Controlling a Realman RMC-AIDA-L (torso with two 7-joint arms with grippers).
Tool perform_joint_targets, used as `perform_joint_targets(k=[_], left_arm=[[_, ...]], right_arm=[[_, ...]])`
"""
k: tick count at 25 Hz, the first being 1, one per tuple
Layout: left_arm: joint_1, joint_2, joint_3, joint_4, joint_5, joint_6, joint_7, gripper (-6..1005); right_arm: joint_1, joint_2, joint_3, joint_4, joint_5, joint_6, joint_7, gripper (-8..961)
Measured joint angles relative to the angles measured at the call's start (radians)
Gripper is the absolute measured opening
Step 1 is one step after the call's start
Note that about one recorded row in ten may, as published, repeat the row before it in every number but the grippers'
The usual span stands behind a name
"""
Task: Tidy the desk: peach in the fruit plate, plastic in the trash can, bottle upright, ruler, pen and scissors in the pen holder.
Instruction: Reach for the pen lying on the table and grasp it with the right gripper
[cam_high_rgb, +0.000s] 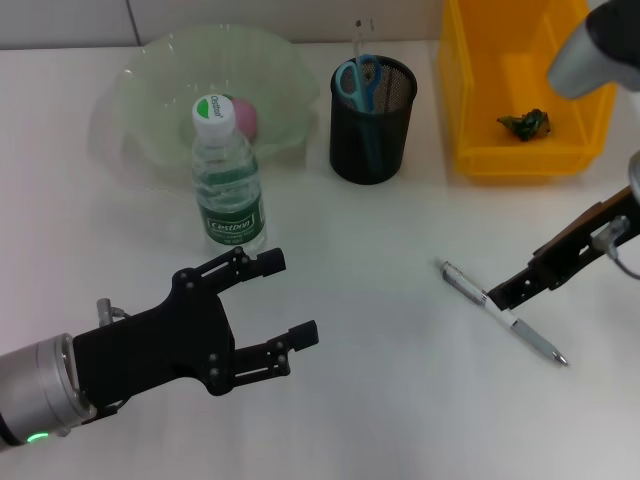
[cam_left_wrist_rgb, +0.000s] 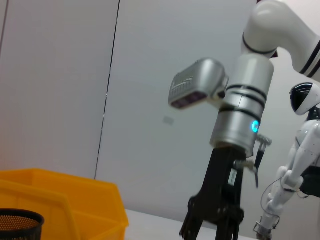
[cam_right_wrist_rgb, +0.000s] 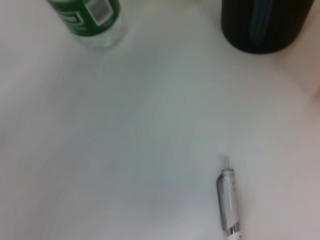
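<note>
Pen (cam_high_rgb: 503, 314): lay flat on desk (cam_high_rgb: 380, 400), last item outside holder (cam_high_rgb: 372, 119).
Right gripper (cam_high_rgb: 498, 296): low at pen's middle, positioned to grasp; fingers open.
Left gripper (cam_high_rgb: 288, 298): spread, empty, idle near upright bottle (cam_high_rgb: 227, 176).

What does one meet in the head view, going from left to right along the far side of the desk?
Fruit plate → pen holder → yellow trash can.
</note>
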Motion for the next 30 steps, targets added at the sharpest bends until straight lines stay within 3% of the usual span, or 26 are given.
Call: perform_joint_targets(k=[10, 21, 26, 30], left_arm=[[0.005, 0.000, -0.006, -0.007, 0.000, -0.003, 0.017, 829], [0.005, -0.001, -0.006, -0.007, 0.000, -0.006, 0.017, 829], [0.005, -0.001, -0.006, -0.007, 0.000, -0.008, 0.017, 829], [0.005, -0.002, -0.003, -0.007, 0.000, -0.013, 0.017, 829]], right_arm=[[0.001, -0.005, -0.117, 0.153, -0.025, 0.168, 0.004, 833], [0.008, -0.005, -0.178, 0.178, -0.053, 0.205, 0.011, 773], [0.009, -0.004, -0.202, 0.190, -0.054, 0.219, 0.012, 564], [0.010, -0.004, -0.219, 0.200, -0.054, 0.230, 0.013, 525]])
